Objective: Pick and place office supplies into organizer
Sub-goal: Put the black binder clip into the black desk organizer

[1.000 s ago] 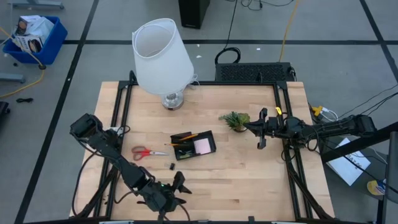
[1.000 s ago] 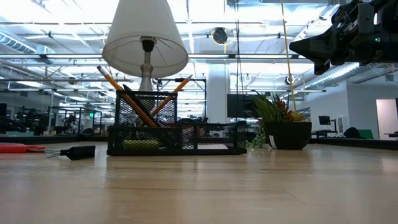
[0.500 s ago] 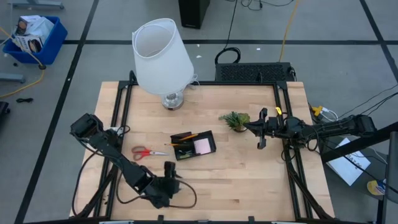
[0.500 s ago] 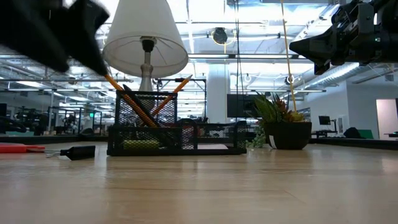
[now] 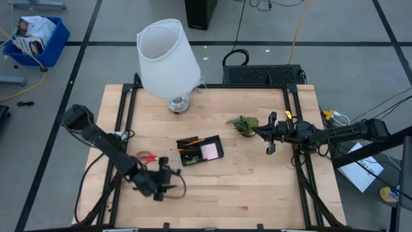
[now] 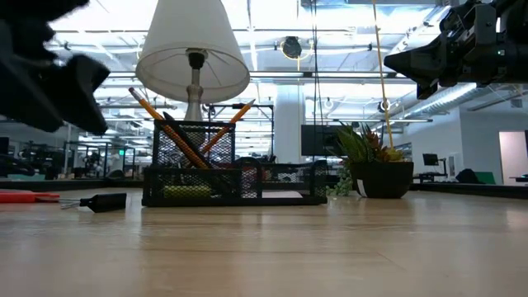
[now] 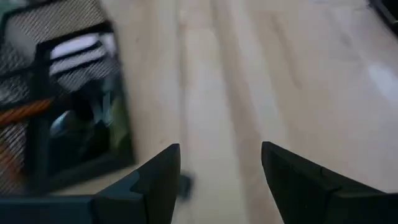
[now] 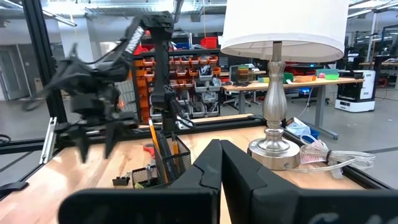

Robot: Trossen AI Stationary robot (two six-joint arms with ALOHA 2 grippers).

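Observation:
The black mesh organizer (image 5: 200, 149) stands mid-table with orange pencils (image 6: 177, 136) and a pink sticky pad (image 5: 208, 151) in it. Red-handled scissors (image 5: 149, 156) lie flat on the wood to its left. A small black bit (image 6: 105, 201) lies near them. My left gripper (image 5: 167, 171) hovers open above the table on the near side of the scissors and the organizer's left end, and its fingers (image 7: 163, 171) slant down with nothing between them. My right gripper (image 5: 259, 131) waits shut in the air at the right, beside the plant.
A big white lamp (image 5: 168, 61) stands at the far left of the table. A small green plant (image 5: 243, 124) sits right of the organizer. Bare wood lies along the near edge and between the organizer and the right arm.
My left gripper has come from the table's near edge toward the far edge and a little left, toward the scissors and the black bit. It has sunk and rolled about its own axis. Its fingers stay open.

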